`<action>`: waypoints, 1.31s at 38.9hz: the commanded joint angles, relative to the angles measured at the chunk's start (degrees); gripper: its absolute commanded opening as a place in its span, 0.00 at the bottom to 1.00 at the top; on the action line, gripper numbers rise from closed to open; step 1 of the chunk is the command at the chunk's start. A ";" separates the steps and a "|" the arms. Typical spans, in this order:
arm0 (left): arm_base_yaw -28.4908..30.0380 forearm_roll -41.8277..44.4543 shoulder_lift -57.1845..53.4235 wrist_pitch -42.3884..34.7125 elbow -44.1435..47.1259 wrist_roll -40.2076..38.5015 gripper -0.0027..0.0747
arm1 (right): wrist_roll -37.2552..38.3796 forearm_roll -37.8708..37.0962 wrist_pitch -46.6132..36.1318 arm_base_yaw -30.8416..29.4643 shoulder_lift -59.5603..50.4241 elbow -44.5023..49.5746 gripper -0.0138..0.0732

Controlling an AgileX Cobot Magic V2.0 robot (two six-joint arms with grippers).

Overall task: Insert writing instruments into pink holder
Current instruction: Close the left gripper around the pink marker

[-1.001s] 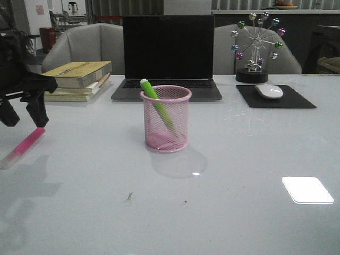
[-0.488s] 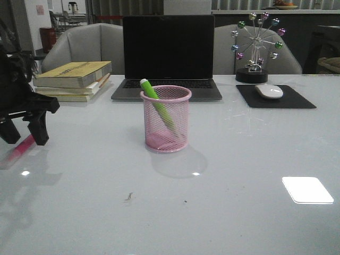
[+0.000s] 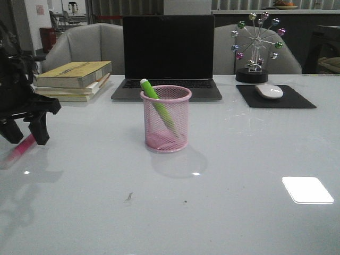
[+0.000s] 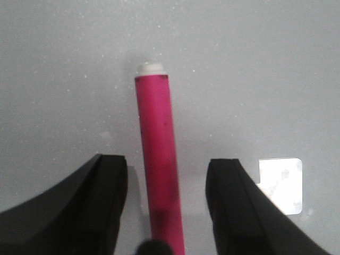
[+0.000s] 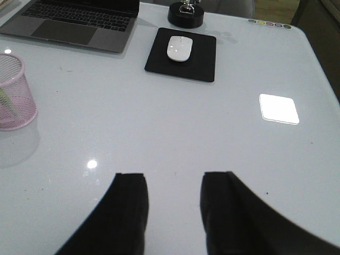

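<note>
The pink mesh holder (image 3: 165, 118) stands at the middle of the table, and the green highlighter (image 3: 156, 103) leans inside it with its pale end above the rim. The holder also shows at the edge of the right wrist view (image 5: 15, 93). At the far left the magenta highlighter (image 3: 21, 146) lies flat on the table. My left gripper (image 3: 24, 133) is low over it, open, with the marker (image 4: 158, 159) lying between the two fingers and gaps on both sides. My right gripper (image 5: 172, 183) is open over bare table with nothing in it; it is out of the front view.
A laptop (image 3: 168, 56) stands behind the holder. Stacked books (image 3: 74, 79) lie at the back left. A mouse (image 3: 269, 91) on a black pad (image 3: 276, 98) and a ferris-wheel ornament (image 3: 256, 48) are at the back right.
My left gripper came down from above the magenta highlighter to straddle it near the table; over the last half second it barely moved. The holder and green highlighter stayed still.
</note>
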 commanded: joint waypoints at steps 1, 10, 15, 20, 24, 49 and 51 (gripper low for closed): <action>-0.34 -0.12 -3.04 -2.05 -1.91 -0.01 0.54 | -0.13 -0.23 -4.59 -0.26 0.36 -1.37 0.59; -0.34 0.25 -3.04 -2.05 -1.91 -0.01 0.54 | -0.13 -0.23 -4.59 -0.26 0.36 -1.37 0.59; -0.34 0.64 -3.04 -2.05 -1.91 -0.01 0.54 | -0.13 -0.23 -4.59 -0.26 0.36 -1.37 0.59; -0.34 0.64 -3.04 -2.05 -1.91 -0.01 0.54 | -0.13 -0.23 -4.59 -0.26 0.36 -1.37 0.59; -0.34 0.64 -3.04 -1.78 -1.91 -0.01 0.54 | -0.13 -0.23 -4.59 -0.26 0.36 -1.37 0.59; -0.34 0.64 -2.35 -1.37 -1.91 -0.11 0.54 | -0.13 -0.23 -4.59 -0.26 0.36 -1.37 0.59; -0.34 0.64 -2.01 -1.17 -1.91 -0.11 0.54 | -0.13 -0.23 -4.59 -0.26 0.36 -1.37 0.59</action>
